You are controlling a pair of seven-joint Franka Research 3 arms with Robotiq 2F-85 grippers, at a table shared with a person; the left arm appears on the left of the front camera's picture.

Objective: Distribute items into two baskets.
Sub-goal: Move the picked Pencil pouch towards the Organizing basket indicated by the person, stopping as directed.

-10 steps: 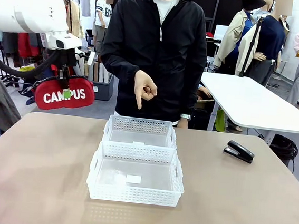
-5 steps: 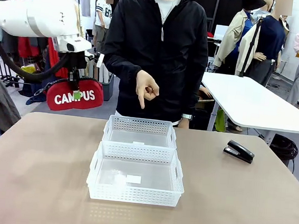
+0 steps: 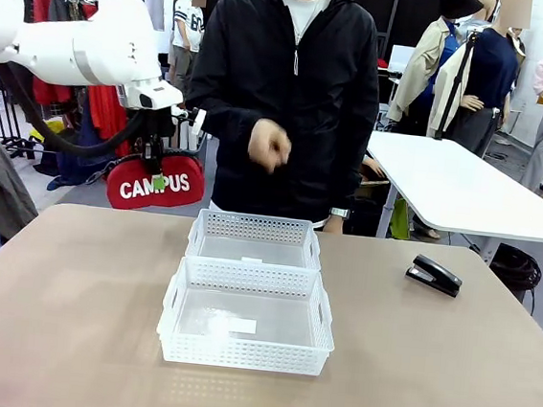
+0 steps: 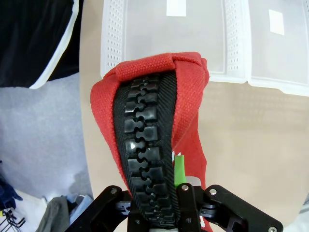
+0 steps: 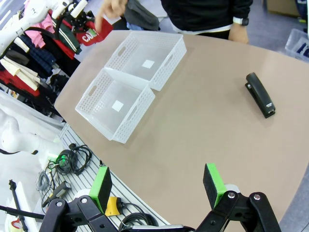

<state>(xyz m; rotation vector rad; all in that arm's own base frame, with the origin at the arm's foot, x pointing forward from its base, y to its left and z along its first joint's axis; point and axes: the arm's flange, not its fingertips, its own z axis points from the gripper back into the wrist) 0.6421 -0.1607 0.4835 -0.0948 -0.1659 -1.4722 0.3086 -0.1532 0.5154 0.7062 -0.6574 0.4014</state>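
**Inspector:** Start at the left. What did the left arm have?

**Assessor:** The left gripper had its fingers shut tight on the zip edge of the red pouch. The pouch hung in the air just inside the far edge of the bench, up and to the left of the far basket.

**Inspector:** Handling?

**Assessor:** In my judgement it was soft cloth and light, so it would sag and swing. The zip ridge was the firmest place to pinch, and the hold looked sound.

**Inspector:** The middle?

**Assessor:** The far basket and the near basket sat touching, one behind the other. Neither held an item, only white labels on their floors. The person's hand was raised at chest height above the far one.

**Inspector:** And the right?

**Assessor:** The stapler lay flat on the bench, well apart from the baskets. The right gripper hovered high over the near edge with its fingers spread wide and nothing between them.

**Inspector:** How would the stapler take?

**Assessor:** I judged it hard, rigid, smooth and low. The fingers should close across its narrow body near the middle, because an end grip could tip it.
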